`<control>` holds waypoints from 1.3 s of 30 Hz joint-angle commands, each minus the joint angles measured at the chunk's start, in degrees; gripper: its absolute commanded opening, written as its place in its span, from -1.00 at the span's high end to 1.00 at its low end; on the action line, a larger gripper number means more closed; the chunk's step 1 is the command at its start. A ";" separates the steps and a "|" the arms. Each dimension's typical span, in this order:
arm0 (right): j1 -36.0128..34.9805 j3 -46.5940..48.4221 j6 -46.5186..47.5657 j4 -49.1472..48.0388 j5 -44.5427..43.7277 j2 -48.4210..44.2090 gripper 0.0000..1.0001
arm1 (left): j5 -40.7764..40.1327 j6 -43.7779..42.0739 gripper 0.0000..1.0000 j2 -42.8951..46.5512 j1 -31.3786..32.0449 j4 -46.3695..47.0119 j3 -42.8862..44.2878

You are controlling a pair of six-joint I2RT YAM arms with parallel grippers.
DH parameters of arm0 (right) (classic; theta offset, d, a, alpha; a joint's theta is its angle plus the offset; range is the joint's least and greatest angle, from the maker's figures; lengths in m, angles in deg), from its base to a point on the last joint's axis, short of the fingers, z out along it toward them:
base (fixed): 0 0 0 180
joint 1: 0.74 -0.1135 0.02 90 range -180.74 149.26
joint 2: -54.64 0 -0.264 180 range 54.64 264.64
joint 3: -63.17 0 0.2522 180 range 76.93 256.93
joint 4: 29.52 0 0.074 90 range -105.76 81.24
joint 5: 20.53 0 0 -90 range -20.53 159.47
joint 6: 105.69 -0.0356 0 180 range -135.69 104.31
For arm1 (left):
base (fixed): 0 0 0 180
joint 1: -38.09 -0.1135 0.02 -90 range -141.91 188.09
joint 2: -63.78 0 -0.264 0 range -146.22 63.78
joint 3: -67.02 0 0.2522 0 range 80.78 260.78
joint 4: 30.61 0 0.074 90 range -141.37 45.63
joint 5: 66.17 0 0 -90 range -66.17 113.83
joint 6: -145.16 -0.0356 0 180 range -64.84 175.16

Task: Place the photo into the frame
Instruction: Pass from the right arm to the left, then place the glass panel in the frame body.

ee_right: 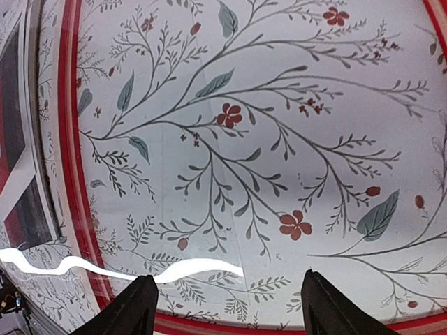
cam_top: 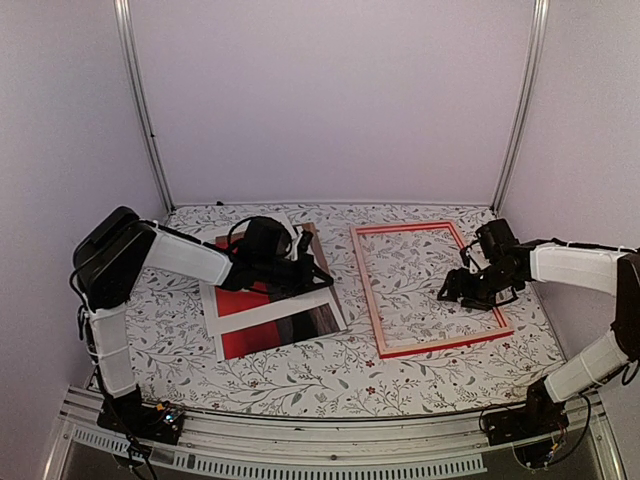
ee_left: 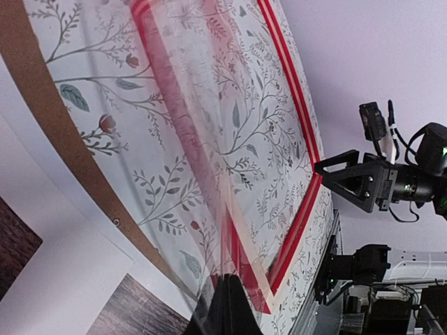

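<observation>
Fingers (ee_left: 227, 307) of my left gripper (cam_top: 316, 272) pinched shut at the edge of a clear pane (ee_left: 209, 174), beside the photo (cam_top: 262, 338), right gripper (cam_top: 455, 290) fingers stood apart, empty, over the frame (cam_top: 445, 340), as I saw

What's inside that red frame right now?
Just the floral tablecloth showing through the frame; no picture. The photo lies outside it, to the left. The right end effector hides a small patch near its right edge.

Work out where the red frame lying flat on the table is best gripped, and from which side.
Probably grip the frame by its right-hand long rail, coming down from above with one finger inside the opening and one outside. It lies flat, its rails are thin, and the open right gripper hangs over that side.
</observation>
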 commanded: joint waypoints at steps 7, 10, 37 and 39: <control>7.66 8.28 5.19 4.54 -12.37 0.13 -0.69 | 0.45 -9.70 1.00 11.75 -2.58 -11.00 -2.97; 10.77 10.55 6.76 3.97 -13.22 2.77 -0.74 | 0.66 -10.69 1.00 12.76 -2.67 -12.19 -3.47; 11.16 7.53 4.77 -3.16 -12.70 16.18 0.21 | 7.88 -11.70 1.00 16.85 -4.97 -14.64 -5.41; 8.53 5.29 3.49 -3.26 -13.19 14.52 0.25 | 9.06 -10.79 1.00 17.78 -5.11 -13.90 -6.22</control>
